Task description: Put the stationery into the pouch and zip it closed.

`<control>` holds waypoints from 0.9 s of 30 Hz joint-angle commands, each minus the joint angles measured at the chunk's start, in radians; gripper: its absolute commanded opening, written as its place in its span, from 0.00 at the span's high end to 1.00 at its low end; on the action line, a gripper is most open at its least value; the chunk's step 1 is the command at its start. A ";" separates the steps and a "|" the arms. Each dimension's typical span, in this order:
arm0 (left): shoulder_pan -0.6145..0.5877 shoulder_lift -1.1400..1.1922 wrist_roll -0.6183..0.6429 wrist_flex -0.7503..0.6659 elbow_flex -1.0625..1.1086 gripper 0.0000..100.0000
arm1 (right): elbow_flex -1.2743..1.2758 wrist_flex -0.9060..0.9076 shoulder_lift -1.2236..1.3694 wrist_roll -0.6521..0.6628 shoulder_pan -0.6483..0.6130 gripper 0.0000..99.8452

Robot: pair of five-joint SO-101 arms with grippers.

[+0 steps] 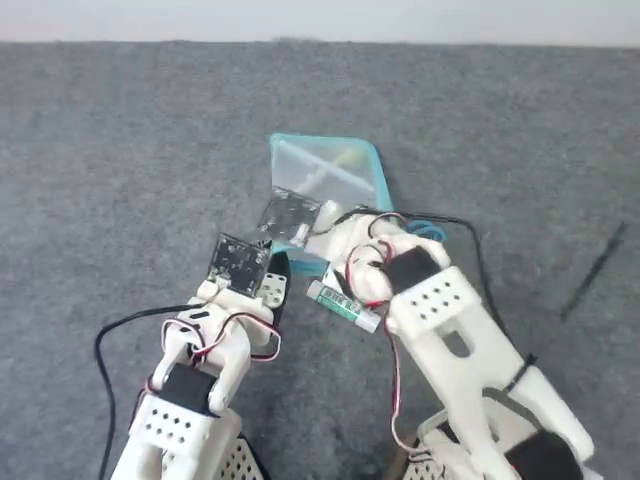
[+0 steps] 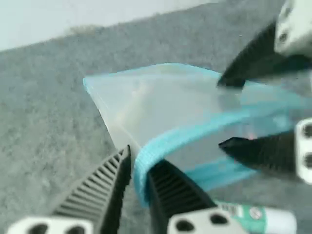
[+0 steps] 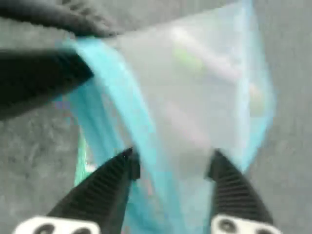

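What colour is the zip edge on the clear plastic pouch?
Turquoise blue. The zip edge of the clear plastic pouch shows best in the left wrist view.

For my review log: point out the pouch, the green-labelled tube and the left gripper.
pouch (image 1: pixel 330 175), high view, clear panel.
green-labelled tube (image 1: pixel 343 304), high view, its label.
left gripper (image 2: pixel 141 159), left wrist view, midway between fingertips.

My left gripper and right gripper crowd the near edge of the pouch, a tube just beside them. Carpet to my left lies open.
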 commanded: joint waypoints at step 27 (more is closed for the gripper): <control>-0.083 -0.009 0.003 0.005 -0.033 0.92 | -0.008 0.044 0.024 -0.193 0.045 0.99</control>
